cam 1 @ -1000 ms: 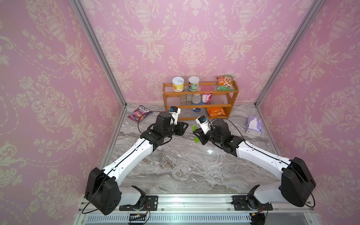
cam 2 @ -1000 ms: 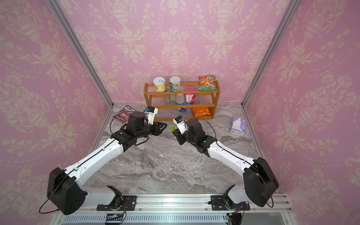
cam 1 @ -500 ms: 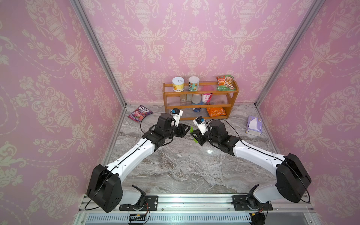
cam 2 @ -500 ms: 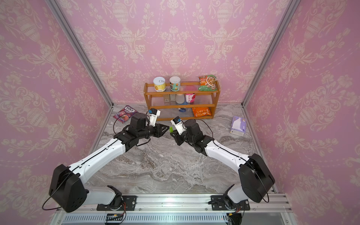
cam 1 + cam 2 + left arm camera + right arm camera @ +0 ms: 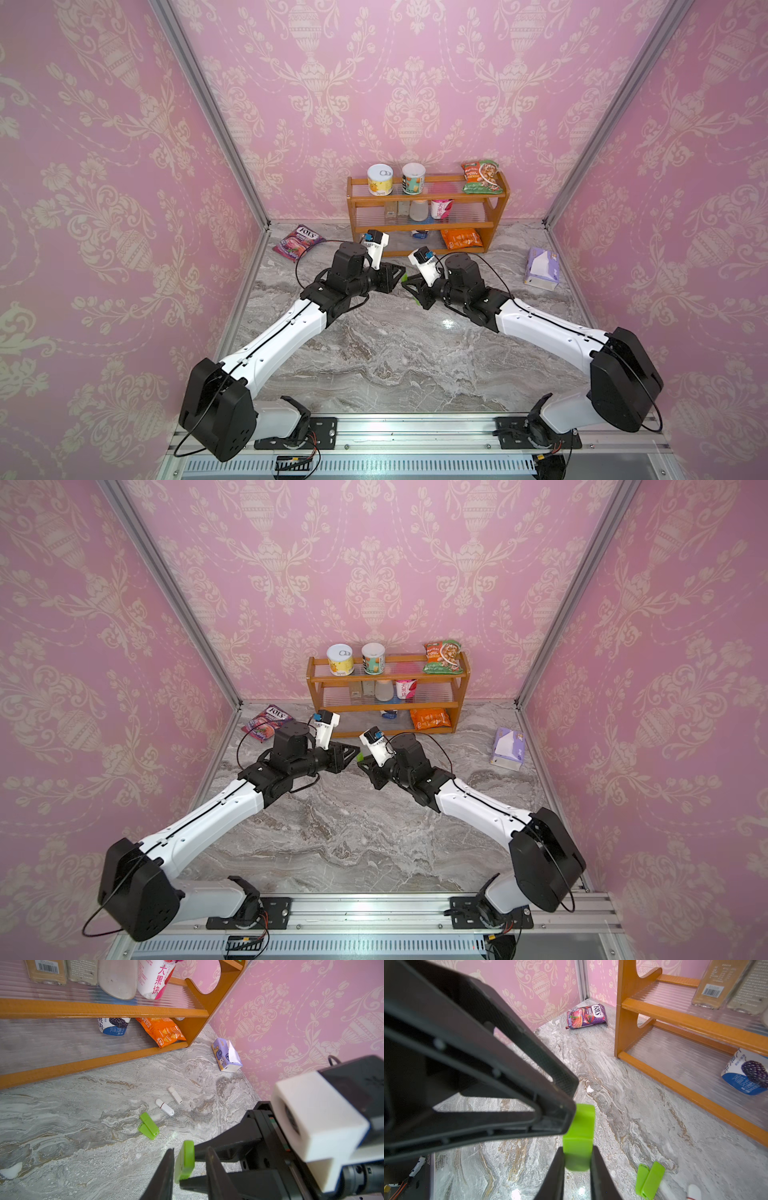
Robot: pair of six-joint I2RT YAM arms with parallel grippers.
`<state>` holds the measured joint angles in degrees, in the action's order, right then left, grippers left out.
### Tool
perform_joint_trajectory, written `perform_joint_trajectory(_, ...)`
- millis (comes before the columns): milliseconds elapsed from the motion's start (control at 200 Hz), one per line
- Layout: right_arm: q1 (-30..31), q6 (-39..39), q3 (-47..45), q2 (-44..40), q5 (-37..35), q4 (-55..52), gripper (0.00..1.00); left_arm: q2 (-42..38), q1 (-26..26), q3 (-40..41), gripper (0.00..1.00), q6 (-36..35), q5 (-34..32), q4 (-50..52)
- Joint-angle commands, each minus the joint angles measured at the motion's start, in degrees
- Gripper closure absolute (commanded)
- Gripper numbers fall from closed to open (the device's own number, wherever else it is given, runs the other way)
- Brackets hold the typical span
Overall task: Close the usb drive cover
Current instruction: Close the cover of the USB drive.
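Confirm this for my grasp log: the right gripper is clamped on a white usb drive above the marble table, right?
Not white. The right wrist view shows the right gripper clamped on a green usb drive above the marble table.

"FOX'S" stands on the purple candy bag in the counter's far left corner. On the shelf, the pink-and-white cup reads "大果块". The tan box carries a barcode with unreadable digits.
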<state>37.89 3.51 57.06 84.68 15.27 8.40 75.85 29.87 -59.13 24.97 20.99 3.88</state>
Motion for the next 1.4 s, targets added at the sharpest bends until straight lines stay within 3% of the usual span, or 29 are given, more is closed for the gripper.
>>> perform_joint_trajectory(0, 0.50, 1.42, 1.83, 0.67, 1.09, 1.18, 1.00, 0.86, 0.71, -0.21, 0.72, -2.14, -0.95, 0.85)
perform_joint_trajectory(270, 0.67, 1.41, 1.83, 0.54, 1.38, 1.16, 1.00, 0.57, 0.98, -0.19, 0.76, -2.77, -2.43, 1.39)
perform_joint_trajectory(530, 0.80, 1.32, 1.68, 0.49, 1.39, 1.58, 1.00, 0.53, 1.40, -0.18, 0.99, -3.73, -2.67, 1.98)
perform_joint_trajectory(760, 0.73, 0.91, 3.93, 1.33, 0.12, -0.39, 1.00, 1.63, 2.86, -1.04, 0.99, -6.50, 0.92, 4.75)
perform_joint_trajectory(955, 0.78, -0.67, 7.83, 2.43, -2.48, -4.71, 1.00, 2.84, 4.97, -2.37, 0.99, -8.66, -0.37, 10.09)
perform_joint_trajectory(1251, 0.82, -1.74, 6.79, -0.30, -8.05, -0.37, 1.00, 4.29, 6.21, -2.29, 0.99, -9.02, -2.95, 13.11)
perform_joint_trajectory(1391, 1.21, -2.60, 5.38, -1.29, -10.62, 2.35, 1.00, 5.48, 6.26, -3.04, 0.99, -8.78, -1.15, 14.32)
